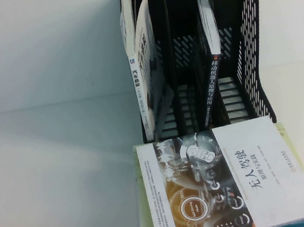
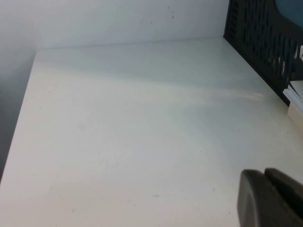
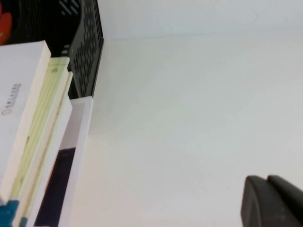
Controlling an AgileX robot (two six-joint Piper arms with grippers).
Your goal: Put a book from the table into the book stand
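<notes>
L gripper (image 2: 271, 198) and R gripper (image 3: 272, 201) seemingly closed, empty (over table (image 2: 132, 132)).

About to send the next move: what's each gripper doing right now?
Left gripper: over bare table left of the book stand, holding nothing; shut.
Right gripper: over bare table right of the book stack, holding nothing; shut.

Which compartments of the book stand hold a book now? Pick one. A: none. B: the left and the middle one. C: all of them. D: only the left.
B: in the book stand, a white book leans in the left compartment and a dark-spined book in the middle one; the right slot is empty.
</notes>
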